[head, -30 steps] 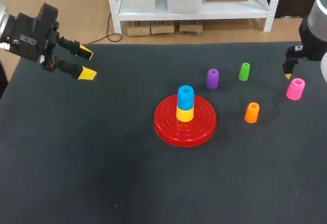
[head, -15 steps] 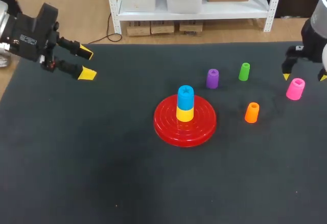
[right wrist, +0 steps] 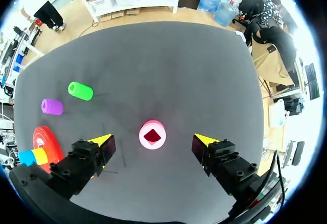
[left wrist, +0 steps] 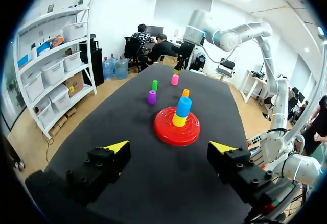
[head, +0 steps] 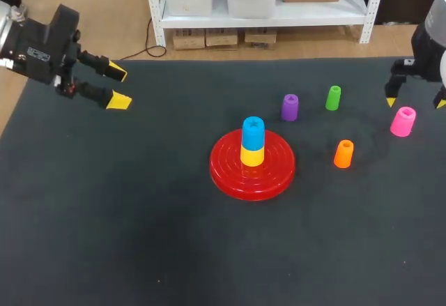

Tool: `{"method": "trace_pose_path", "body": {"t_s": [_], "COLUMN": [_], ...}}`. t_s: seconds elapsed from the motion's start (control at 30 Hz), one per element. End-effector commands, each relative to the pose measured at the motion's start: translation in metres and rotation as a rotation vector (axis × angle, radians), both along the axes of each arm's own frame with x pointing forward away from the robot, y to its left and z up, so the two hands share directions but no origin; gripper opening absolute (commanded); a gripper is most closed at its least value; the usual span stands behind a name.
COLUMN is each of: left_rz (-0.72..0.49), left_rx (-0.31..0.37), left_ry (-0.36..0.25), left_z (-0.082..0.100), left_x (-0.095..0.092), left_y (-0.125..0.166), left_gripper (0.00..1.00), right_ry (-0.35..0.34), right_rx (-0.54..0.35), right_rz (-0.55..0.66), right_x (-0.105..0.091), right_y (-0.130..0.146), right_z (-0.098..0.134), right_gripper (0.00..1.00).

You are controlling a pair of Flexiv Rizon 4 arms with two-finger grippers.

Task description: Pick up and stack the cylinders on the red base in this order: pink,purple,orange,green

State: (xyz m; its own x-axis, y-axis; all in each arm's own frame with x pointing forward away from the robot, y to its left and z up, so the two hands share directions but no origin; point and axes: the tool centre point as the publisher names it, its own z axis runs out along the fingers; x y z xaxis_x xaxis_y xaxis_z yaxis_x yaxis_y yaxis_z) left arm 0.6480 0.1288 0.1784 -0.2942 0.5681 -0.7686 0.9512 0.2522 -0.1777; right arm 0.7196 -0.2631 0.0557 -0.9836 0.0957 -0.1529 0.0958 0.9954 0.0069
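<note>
The red base (head: 252, 172) sits mid-table with a yellow cylinder and a blue cylinder (head: 253, 132) stacked on its peg. The pink cylinder (head: 403, 121) stands near the right edge; my right gripper (head: 416, 101) hangs open just above it, and from the right wrist the pink cylinder (right wrist: 153, 134) shows straight below, between the spread fingers and untouched. Purple (head: 290, 107), green (head: 333, 97) and orange (head: 343, 153) cylinders stand right of the base. My left gripper (head: 115, 87) is open and empty over the far left of the table, well away from the base (left wrist: 177, 130).
The dark table mat (head: 139, 208) is bare across its left and front. The green cylinder (right wrist: 80, 91) and the purple cylinder (right wrist: 52, 106) lie off to one side of the right gripper, toward the base (right wrist: 45, 140).
My right gripper has turned a little and sunk slightly, centring above the pink cylinder; both its yellow tips now show. The left arm and all cylinders have stayed put.
</note>
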Motion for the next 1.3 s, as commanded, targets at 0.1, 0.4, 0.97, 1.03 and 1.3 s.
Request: {"method": "trace_pose_path", "body": {"t_s": [0.1, 0.4, 0.97, 1.03, 1.3], "left_rz": [0.001, 0.001, 0.001, 0.001, 0.001], "left_rx": [-0.003, -0.003, -0.003, -0.003, -0.003], "left_ry": [-0.004, -0.004, -0.004, -0.004, -0.004], "left_z": [-0.001, -0.001, -0.001, -0.001, -0.001], "left_x": [-0.001, -0.001, -0.001, -0.001, -0.001], "left_y": [0.001, 0.001, 0.001, 0.001, 0.001], "left_gripper": [1.0, 1.0, 1.0, 1.0, 1.0], "right_ry": [-0.002, 0.053, 0.082, 0.085, 0.093], "right_rx": [-0.001, 0.006, -0.013, -0.013, -0.016], "right_rz": [-0.001, -0.022, -0.017, -0.017, -0.008], "right_x": [-0.001, -0.003, 0.0, 0.0, 0.0], "right_y": [0.0, -0.002, -0.001, 0.0, 0.002], "right_z": [0.0, -0.014, -0.022, -0.023, -0.026], "right_gripper": [1.0, 1.0, 0.78, 0.8, 0.78]}}
